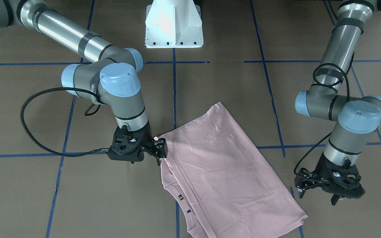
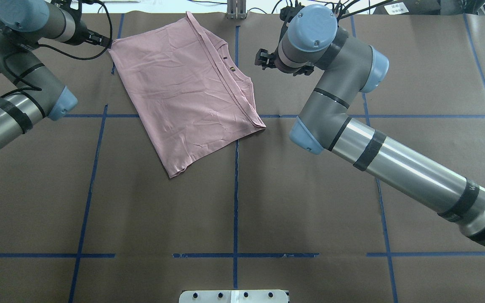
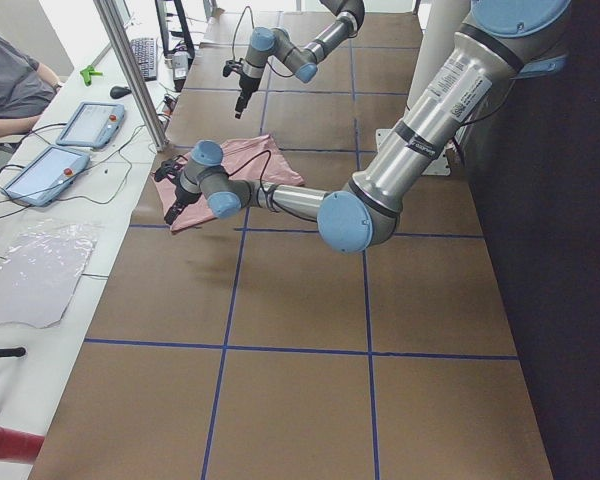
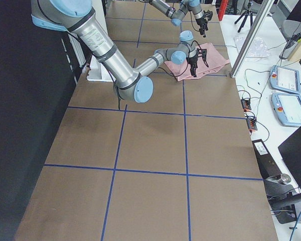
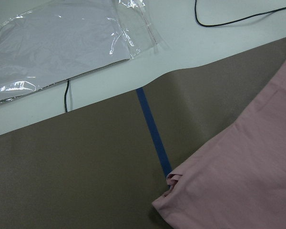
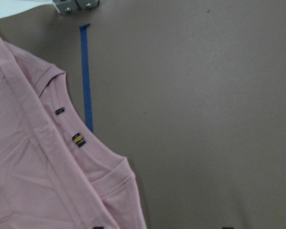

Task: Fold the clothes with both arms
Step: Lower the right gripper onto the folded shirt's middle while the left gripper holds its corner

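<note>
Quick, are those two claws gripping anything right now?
Left gripper: open, holding nothing.
Right gripper: open, near the T-shirt, holding nothing.

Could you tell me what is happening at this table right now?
Two robot arms are working on a pale pink T-shirt on the brown table. The shirt lies flat, already folded into a rough rectangle with its collar along one edge. The right pincer hangs by the collar-side corner, and the left pincer hovers beside the opposite edge, clear of the cloth. Both look open, and neither holds the shirt at this moment.
</note>
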Controlling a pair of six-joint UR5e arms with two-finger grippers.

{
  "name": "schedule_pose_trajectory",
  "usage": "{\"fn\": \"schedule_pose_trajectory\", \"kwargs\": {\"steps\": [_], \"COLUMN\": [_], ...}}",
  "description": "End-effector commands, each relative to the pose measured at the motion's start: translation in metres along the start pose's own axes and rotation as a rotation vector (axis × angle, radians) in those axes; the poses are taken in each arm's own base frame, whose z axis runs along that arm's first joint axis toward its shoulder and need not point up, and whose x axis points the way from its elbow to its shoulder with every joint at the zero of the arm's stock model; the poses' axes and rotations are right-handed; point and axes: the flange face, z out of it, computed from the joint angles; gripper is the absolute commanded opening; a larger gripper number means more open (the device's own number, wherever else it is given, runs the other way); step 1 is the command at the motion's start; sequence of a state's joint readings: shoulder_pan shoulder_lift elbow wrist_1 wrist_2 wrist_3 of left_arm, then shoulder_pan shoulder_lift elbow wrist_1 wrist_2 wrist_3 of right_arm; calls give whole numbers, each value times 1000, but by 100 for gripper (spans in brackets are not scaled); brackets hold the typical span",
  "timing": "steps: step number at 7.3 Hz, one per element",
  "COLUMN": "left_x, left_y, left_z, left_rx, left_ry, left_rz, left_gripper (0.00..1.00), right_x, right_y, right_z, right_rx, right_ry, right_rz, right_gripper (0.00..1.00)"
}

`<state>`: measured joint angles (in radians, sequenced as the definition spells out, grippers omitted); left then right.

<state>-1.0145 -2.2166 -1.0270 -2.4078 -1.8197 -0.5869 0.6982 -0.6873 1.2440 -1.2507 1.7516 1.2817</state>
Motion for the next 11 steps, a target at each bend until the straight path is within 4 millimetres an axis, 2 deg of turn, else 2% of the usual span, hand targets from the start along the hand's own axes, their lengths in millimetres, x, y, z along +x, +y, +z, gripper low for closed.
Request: {"fn": "schedule_pose_trajectory", "kwargs": {"steps": [1, 3, 5, 7, 10, 11], "left_x": [3, 11, 21, 21, 21, 21], "left_y": [2, 4, 6, 7, 7, 7], "left_z": [-3, -2, -2, -2, -2, -2], "left_rx": [6, 6, 4, 3, 3, 3], "left_ry": [11, 22, 33, 32, 32, 32], "left_rz": [0, -43, -38, -40, -40, -40], "left_gripper": [100, 100, 100, 100, 100, 100], "right_x": [-39, -35, -25, -24, -16, -16], "right_y": [47, 64, 76, 84, 95, 95], "right_z": [12, 30, 43, 47, 57, 57], "right_rx": [-67, -90, -101, -107, -94, -94], "right_ry": [46, 74, 93, 97, 116, 119], "right_rz": [-29, -39, -47, -49, -56, -38], "right_gripper": [79, 74, 74, 67, 67, 47]}}
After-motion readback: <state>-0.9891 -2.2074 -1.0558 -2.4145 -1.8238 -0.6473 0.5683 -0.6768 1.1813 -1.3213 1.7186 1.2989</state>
